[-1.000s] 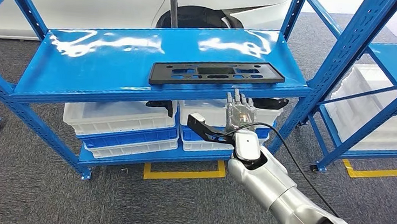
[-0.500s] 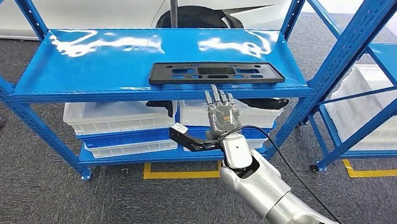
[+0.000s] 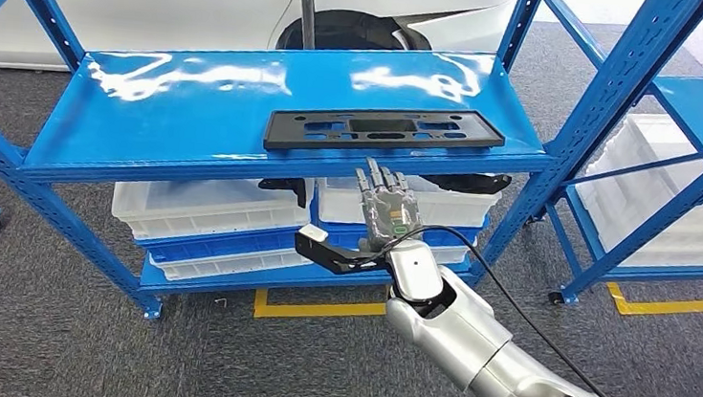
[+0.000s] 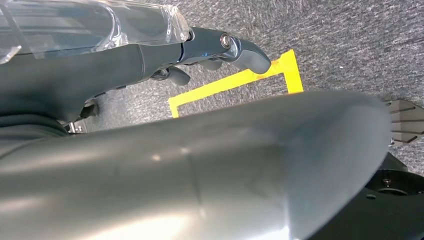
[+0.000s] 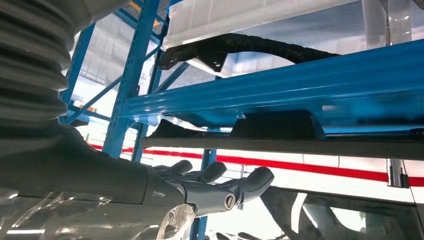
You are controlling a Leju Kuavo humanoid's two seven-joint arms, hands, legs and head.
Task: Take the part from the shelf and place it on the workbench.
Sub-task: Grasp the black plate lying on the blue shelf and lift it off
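Head view: a flat black plate (image 3: 384,129) with cut-out slots lies on the top board of the blue shelf (image 3: 193,98), along its front edge and toward the right-hand corner. Its long side runs along that edge, and its near rim slightly overhangs it.

Just in front of and above that edge the right hand (image 3: 385,211) is raised, palm down and fingers (image 3: 375,179) pointing toward the shelf, spread and straight, with nothing between them. The fingertips sit close above the front lip of the board, just short of the plate, but whether they touch the metal cannot be told. The thumb sticks out sideways to the left of the palm.

Right wrist view: the same hand (image 5: 200,187) lies flat and open higher than the plate (image 5: 300,132), with a clear gap between the fingers and it.

White bins (image 3: 212,210) stand on the lower board of the shelf, and a second dark curved part (image 3: 469,182) rests on top of the right-hand bin, near the shelf's right post.

Left wrist view: the left hand (image 4: 210,47) hangs above grey carpet with yellow tape (image 4: 235,82); its fingers are extended and hold nothing.
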